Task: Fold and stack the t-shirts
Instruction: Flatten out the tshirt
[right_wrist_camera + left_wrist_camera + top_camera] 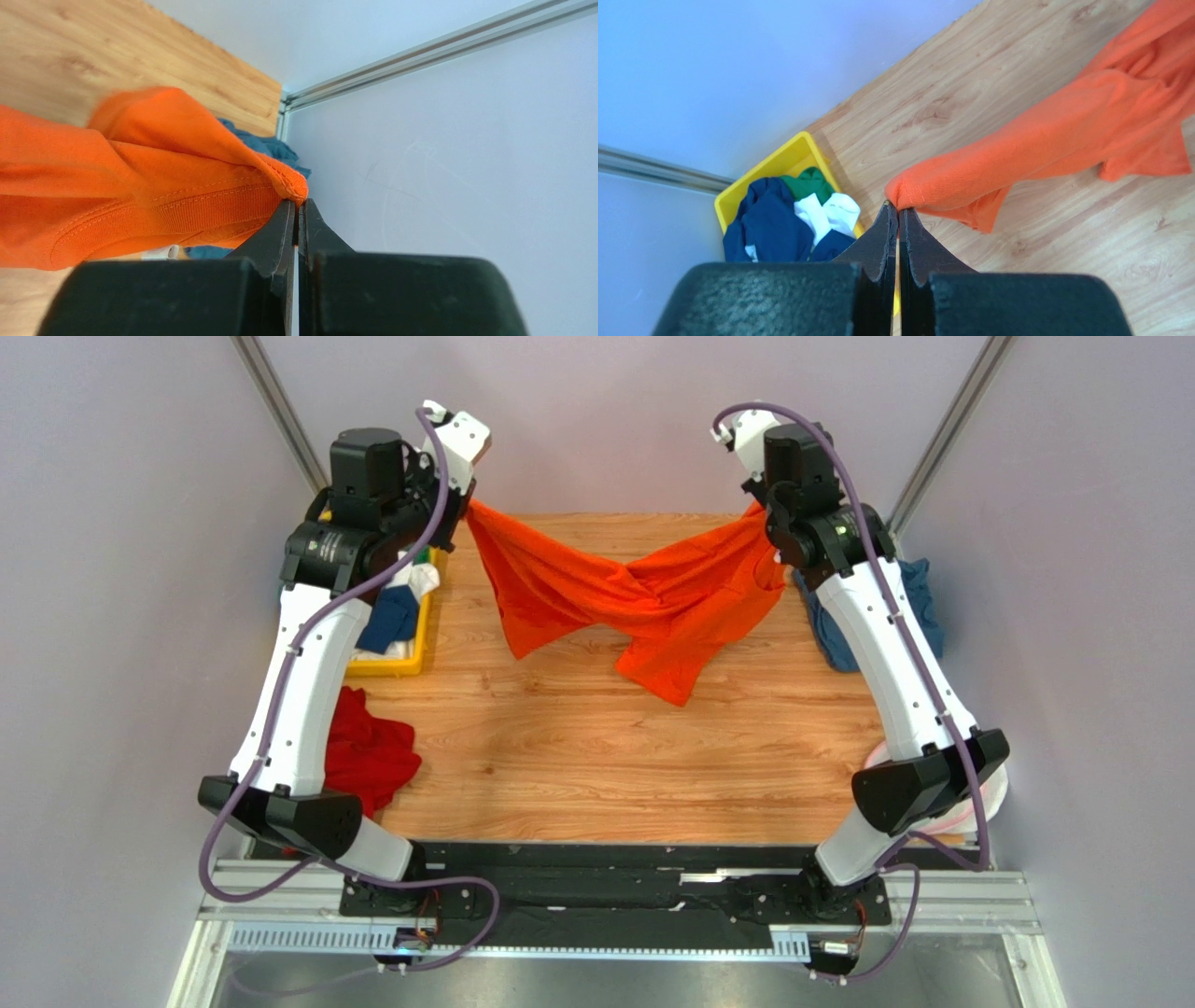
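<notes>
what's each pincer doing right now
Left pincer: closed on the orange shirt.
Right pincer: closed on the same orange shirt.

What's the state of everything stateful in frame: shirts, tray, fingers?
orange t-shirt: unfolded, twisted, strung between both grips, sagging in the middle.
left fingers: shut on one edge of the orange t-shirt.
right fingers: shut on its opposite edge.
yellow tray: holds a navy shirt, white shirt and green shirt, all crumpled.
red shirt: crumpled at the left edge of the table.
steel-blue shirt: crumpled, far right, partly hidden.
</notes>
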### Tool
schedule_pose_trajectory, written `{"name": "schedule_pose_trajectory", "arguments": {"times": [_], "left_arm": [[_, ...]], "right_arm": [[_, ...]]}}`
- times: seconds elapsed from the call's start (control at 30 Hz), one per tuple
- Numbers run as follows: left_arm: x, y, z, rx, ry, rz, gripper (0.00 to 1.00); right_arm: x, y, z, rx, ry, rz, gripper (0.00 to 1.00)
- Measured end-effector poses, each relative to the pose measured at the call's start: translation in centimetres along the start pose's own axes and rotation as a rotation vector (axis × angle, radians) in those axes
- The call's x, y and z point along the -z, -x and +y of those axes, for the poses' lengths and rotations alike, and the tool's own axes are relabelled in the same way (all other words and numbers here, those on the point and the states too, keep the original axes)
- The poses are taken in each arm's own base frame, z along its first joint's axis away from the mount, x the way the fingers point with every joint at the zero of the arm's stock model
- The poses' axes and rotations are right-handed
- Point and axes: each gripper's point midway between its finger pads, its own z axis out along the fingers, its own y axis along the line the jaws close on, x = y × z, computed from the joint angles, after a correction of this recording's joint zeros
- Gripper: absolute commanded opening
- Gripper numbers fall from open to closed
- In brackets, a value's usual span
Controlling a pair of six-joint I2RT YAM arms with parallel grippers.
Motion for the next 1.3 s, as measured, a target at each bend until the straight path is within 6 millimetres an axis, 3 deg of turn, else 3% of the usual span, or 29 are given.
{"name": "schedule_pose_trajectory", "arguments": {"times": [0.17,0.3,0.47,0.67,0.77,0.83,0.97,1.1,1.23,1.3], "left_arm": [[-0.1,-0.9,0.2,0.033,-0.001,0.037,0.0],[1.2,-1.4,-0.7,0.04,-0.033,0.053,0.0],[6.4,-1.0,-2.1,0.031,-0.052,0.013,0.0],[14.7,1.5,-2.7,-0.002,0.003,-0.153,0.0],[17.1,2.2,-2.8,-0.014,0.031,-0.209,0.0],[17.5,2.4,-2.5,-0.017,0.05,-0.219,0.0],[14.2,1.9,-1.4,-0.017,0.068,-0.162,0.0],[6.1,-0.9,-0.7,-0.01,0.032,-0.023,0.0],[-3.8,-7.2,-1.4,0.008,-0.052,0.186,0.0],[-7.7,-10.8,-2.1,0.018,-0.096,0.287,0.0]], "right_arm": [[0.5,0.5,-2.2,-0.005,-0.029,-0.031,0.0],[2.6,0.3,-2.2,0.014,0.046,-0.061,0.0],[8.4,-0.7,-3.2,0.02,0.128,-0.133,0.0],[15.8,-1.8,-7.0,-0.042,0.088,-0.262,0.0],[17.4,-2.3,-7.8,-0.061,0.072,-0.291,0.0],[17.6,-2.4,-7.9,-0.065,0.069,-0.295,0.0],[14.9,-2.9,-5.3,-0.03,0.111,-0.238,0.0],[9.6,-3.5,-0.6,0.031,0.191,-0.141,0.0],[2.9,-5.5,5.9,0.103,0.303,-0.001,0.04],[0.1,-6.9,9.1,0.132,0.358,0.072,0.16]]}}
